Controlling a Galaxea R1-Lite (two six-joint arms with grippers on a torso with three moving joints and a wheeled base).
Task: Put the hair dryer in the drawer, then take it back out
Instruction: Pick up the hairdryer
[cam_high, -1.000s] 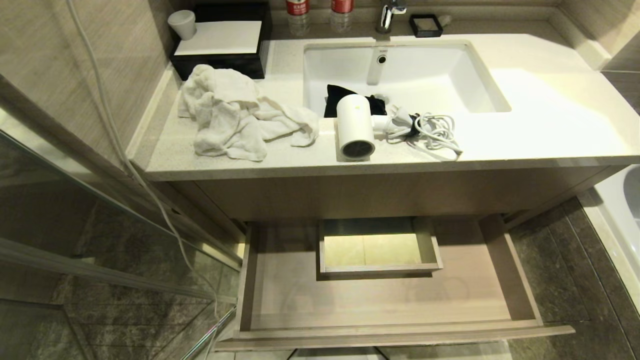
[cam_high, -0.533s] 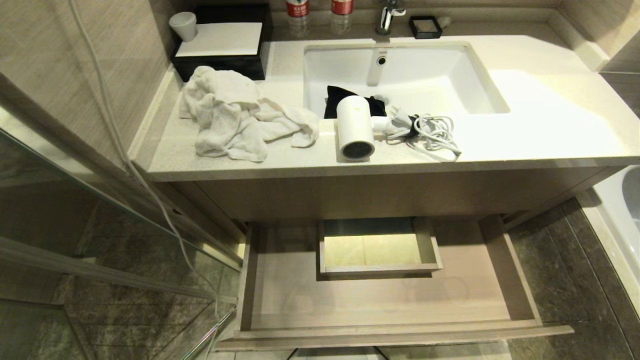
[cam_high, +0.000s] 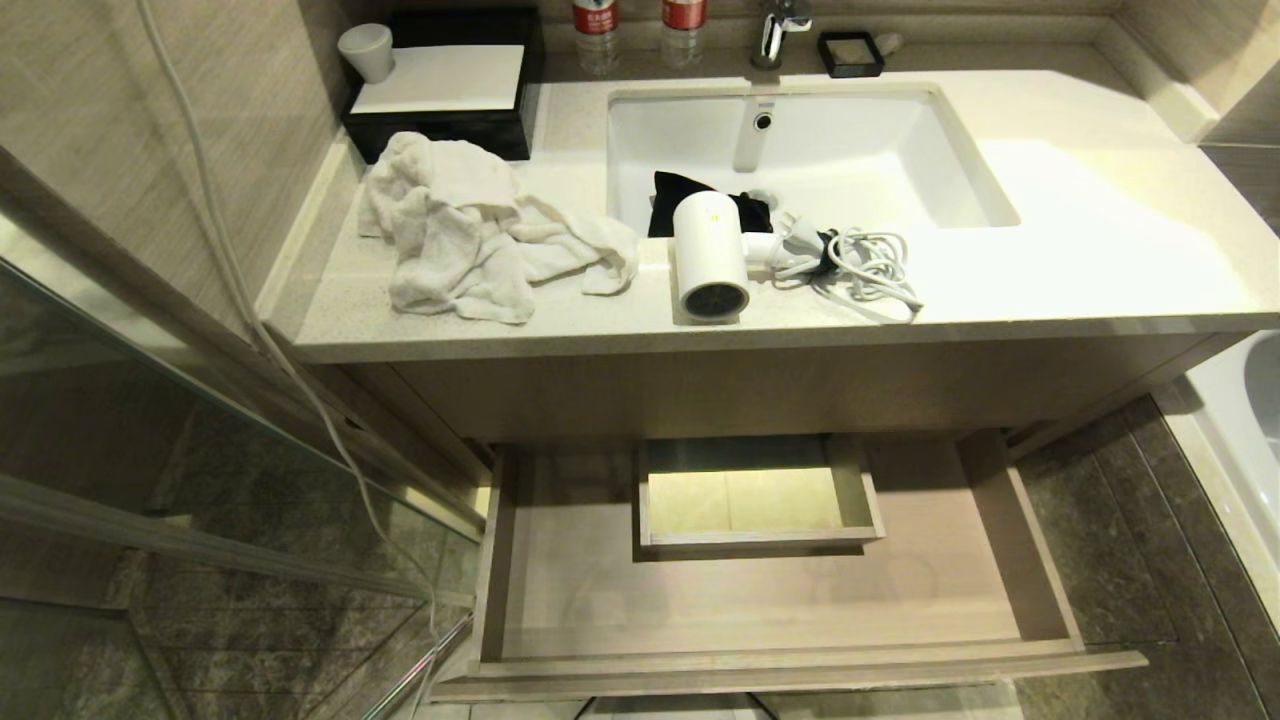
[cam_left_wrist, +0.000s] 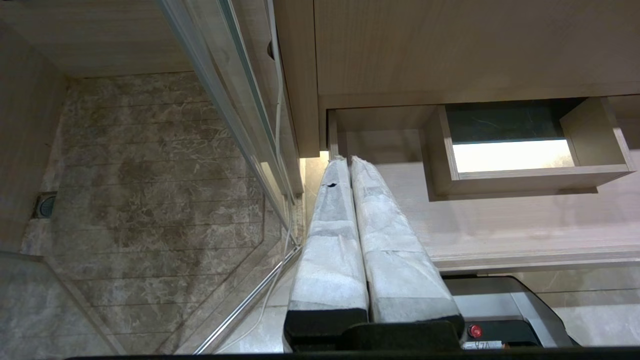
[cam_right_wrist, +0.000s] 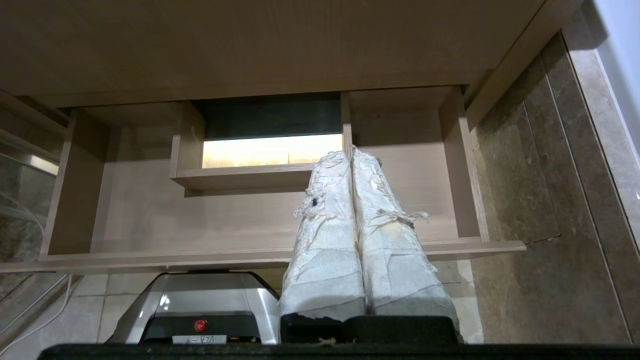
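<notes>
We see the small white hair dryer (cam_high: 711, 252) lying on the pale stone surface (cam_high: 1050, 270) beside a crumpled white towel (cam_high: 470, 240), above the open wood-grain drawer (cam_high: 780, 600). Both our left gripper (cam_left_wrist: 348, 160) and right gripper (cam_right_wrist: 350, 154) hang low, clenched and empty, before the drawer.

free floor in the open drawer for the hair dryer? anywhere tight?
The drawer is bare: a wide strip between the front wall and the boxed cut-out, plus a bay on each side of it. On the counter, the hair dryer is hemmed in by the white towel, cord bundle and sink.
</notes>
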